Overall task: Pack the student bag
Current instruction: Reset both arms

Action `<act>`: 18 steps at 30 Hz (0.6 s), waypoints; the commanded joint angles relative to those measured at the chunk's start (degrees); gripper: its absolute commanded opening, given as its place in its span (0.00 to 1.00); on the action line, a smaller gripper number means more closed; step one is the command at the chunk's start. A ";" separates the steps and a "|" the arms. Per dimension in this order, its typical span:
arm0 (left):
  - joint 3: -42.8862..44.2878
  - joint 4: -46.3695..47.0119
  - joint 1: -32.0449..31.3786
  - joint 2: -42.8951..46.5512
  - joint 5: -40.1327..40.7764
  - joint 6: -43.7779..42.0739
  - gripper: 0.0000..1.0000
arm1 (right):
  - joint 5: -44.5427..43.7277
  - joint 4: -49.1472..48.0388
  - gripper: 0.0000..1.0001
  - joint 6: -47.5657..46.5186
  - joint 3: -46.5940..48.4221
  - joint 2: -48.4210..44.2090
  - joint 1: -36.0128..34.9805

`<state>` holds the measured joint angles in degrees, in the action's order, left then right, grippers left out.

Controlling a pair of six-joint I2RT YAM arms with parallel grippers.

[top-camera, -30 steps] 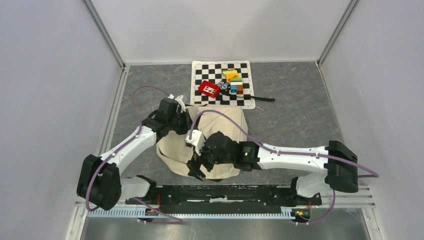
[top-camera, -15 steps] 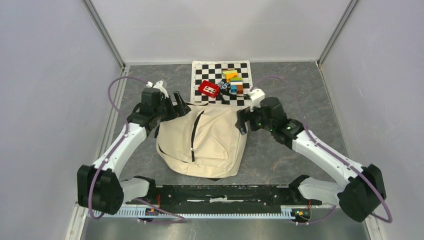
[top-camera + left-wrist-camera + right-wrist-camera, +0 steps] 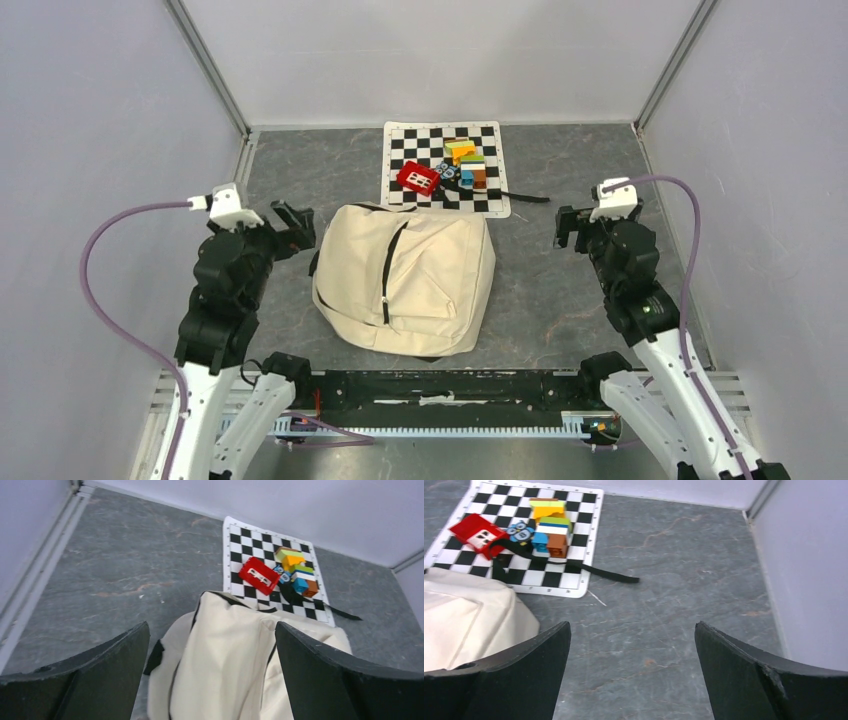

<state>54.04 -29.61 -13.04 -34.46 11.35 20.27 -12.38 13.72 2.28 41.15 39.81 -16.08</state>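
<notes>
- Table [image 3: 560, 300]: grey, stone-patterned, white walls on three sides.
- Bag [image 3: 430, 285]: mid-table, lying flat. Likely soft, light and floppy. Best held at the zip [image 3: 388, 268] or a pinch of cloth beside it.
- Left gripper [image 3: 292, 224]: 9 o'clock of bag, spread wide, empty.
- Right gripper [image 3: 570, 226]: 3 o'clock, spread wide, empty.
- Mat [image 3: 400, 150] with blocks [image 3: 463, 160]: 12 o'clock.

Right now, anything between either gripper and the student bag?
Nothing visible. The left gripper is open just left of the student bag, only bare table between. The right gripper is open to its right, likewise. The toy blocks on the checkerboard mat lie beyond the bag, off both paths.
</notes>
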 commanded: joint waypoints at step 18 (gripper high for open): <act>-1.75 -10.70 0.12 5.66 7.80 -1.94 1.00 | -6.24 -8.29 0.98 -7.73 -8.45 -8.21 0.08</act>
<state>51.48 -39.57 -13.04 -27.86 18.17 19.46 -17.04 8.21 -3.97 32.84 32.01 -16.08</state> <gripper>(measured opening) 0.993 0.979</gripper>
